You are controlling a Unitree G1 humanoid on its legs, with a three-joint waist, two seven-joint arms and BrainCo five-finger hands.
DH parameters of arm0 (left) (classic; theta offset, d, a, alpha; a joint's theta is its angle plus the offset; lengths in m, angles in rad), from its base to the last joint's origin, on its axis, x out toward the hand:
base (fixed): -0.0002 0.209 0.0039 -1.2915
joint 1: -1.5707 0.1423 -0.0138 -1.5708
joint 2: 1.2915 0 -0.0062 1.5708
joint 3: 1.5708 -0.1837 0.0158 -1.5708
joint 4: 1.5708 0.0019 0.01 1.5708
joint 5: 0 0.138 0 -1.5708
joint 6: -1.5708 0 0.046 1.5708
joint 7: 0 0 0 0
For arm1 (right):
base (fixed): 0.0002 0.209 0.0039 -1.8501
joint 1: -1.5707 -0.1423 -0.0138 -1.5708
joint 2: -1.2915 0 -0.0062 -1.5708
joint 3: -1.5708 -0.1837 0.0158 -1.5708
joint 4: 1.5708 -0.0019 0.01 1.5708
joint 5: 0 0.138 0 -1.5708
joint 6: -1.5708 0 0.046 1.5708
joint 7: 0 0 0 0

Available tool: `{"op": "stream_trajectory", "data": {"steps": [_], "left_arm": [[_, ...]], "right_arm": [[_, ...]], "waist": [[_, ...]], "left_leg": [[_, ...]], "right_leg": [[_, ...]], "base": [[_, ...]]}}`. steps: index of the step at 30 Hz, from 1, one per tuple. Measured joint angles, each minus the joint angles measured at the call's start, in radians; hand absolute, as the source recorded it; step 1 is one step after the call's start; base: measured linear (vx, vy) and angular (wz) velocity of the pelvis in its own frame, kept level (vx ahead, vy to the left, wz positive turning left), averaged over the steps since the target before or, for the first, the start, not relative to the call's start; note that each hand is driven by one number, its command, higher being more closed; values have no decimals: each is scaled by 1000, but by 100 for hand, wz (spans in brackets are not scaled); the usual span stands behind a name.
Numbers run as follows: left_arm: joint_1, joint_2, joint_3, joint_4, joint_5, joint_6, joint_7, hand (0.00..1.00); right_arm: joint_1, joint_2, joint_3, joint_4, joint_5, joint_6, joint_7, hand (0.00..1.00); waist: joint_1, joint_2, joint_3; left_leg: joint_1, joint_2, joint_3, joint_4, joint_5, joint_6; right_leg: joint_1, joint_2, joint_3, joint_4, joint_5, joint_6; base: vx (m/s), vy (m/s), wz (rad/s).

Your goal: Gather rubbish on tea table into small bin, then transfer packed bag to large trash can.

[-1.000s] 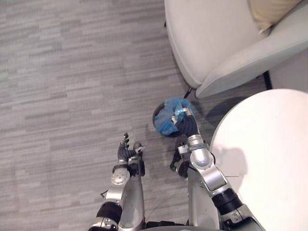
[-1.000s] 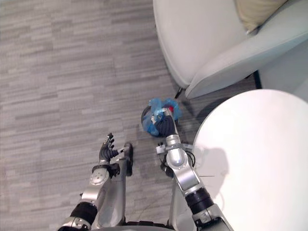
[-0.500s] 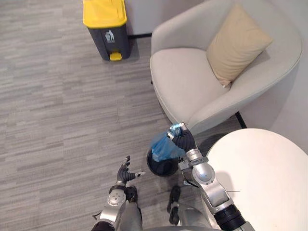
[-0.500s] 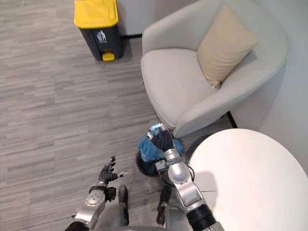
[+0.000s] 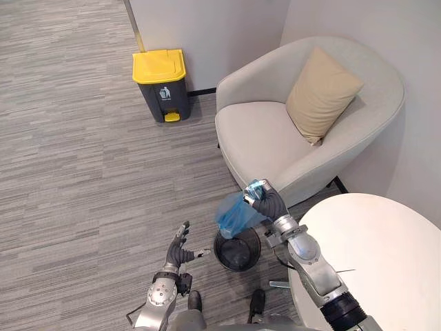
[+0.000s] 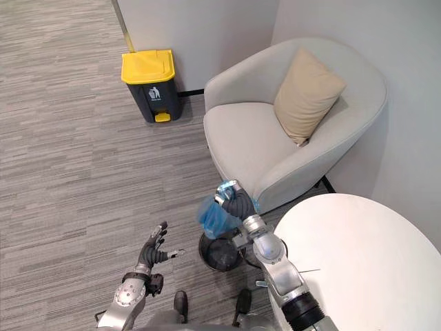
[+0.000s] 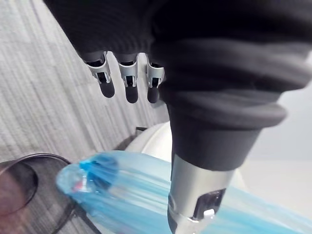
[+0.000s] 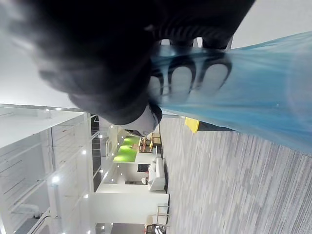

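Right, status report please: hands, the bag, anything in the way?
Right hand shut on translucent blue plastic bag, hanging over small black round bin. Left hand open, idle. Pale grey armchair flanks route to yellow-lidded dark grey trash can.

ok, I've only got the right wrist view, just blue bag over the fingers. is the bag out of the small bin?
Observer: In the left eye view the right robot hand grips the bag by its top, above the bin. The bag's bottom hangs about at rim level.
Operator: Other arm?
Observer: The left robot hand is open, holding nothing, left of the bin.
Operator: Where's the drop-off?
Observer: A grey can with a yellow lid, shut, stands past the bin, left of the armchair.
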Motion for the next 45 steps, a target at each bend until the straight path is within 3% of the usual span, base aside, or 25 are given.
{"op": "stream_trajectory", "data": {"steps": [5,16,27,30,45], "left_arm": [[-2,19,-38,-66,64,-37,0,0],[-49,68,-111,-165,134,-60,1,0],[-101,43,-165,-165,229,-57,6,0],[-122,20,-165,-165,252,-56,25,0],[-149,-35,-162,-46,310,0,85,0]], "right_arm": [[-41,-41,27,-1,58,-1,23,100],[-161,-95,70,0,219,-15,65,100],[-187,-104,137,-110,371,-16,113,100],[-188,-73,145,-115,408,-16,132,100],[-275,-14,220,-110,432,-15,105,100]], "waist": [[-1,8,-34],[-1,6,-46],[-2,1,-71],[-1,-3,-77],[0,-7,-81]], "left_leg": [[2,-1,-2,-1,1,0],[26,0,-7,-3,1,0],[42,-1,4,-22,2,0],[53,-2,7,-31,3,1],[53,-2,10,-33,2,2]], "right_leg": [[6,5,3,-11,8,-4],[36,13,3,-24,11,-5],[36,15,14,-24,12,-6],[41,15,17,-24,12,-6],[36,16,27,-24,10,-4]], "base": [[19,6,-1],[10,0,0],[9,8,-2],[10,15,-2],[0,0,0]]}}
